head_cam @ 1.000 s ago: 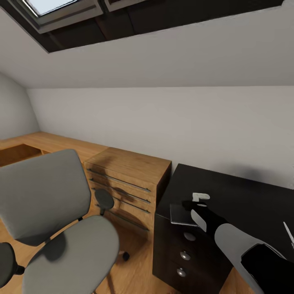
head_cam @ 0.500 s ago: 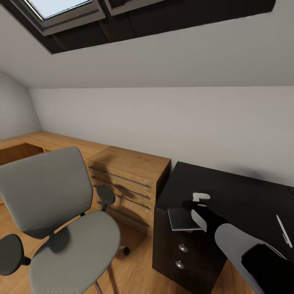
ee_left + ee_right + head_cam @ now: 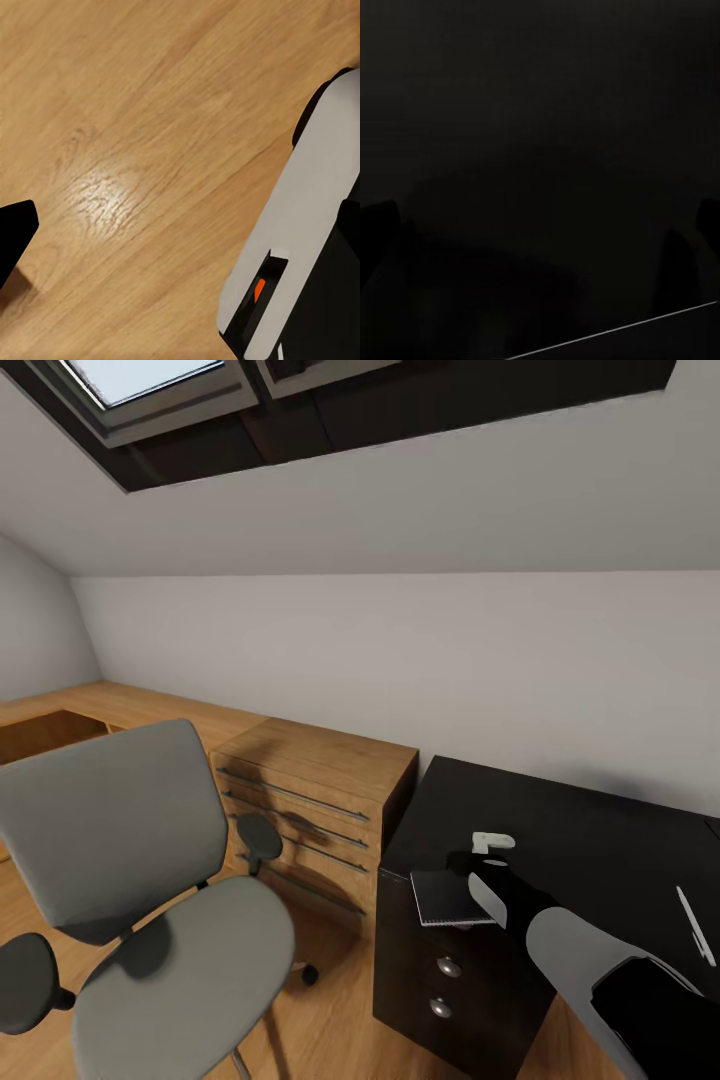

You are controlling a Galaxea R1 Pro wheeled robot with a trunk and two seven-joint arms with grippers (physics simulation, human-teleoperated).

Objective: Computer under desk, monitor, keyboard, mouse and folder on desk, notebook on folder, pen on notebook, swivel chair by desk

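Now view steady since half second ago. Notebook (image 3: 447, 898) at worktop (image 3: 580, 840) corner, overhanging; right end effector (image 3: 480, 855) beside it, grip state unclear. Pen (image 3: 694, 925) well apart; stacking pending.

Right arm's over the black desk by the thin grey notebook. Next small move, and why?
Probably ease the right gripper down onto the thin grey notebook and close on its edge. The notebook lies at the black desk's front corner above the drawers, right beside the gripper. The thin white pen lies apart, further along the desk, so it can wait.
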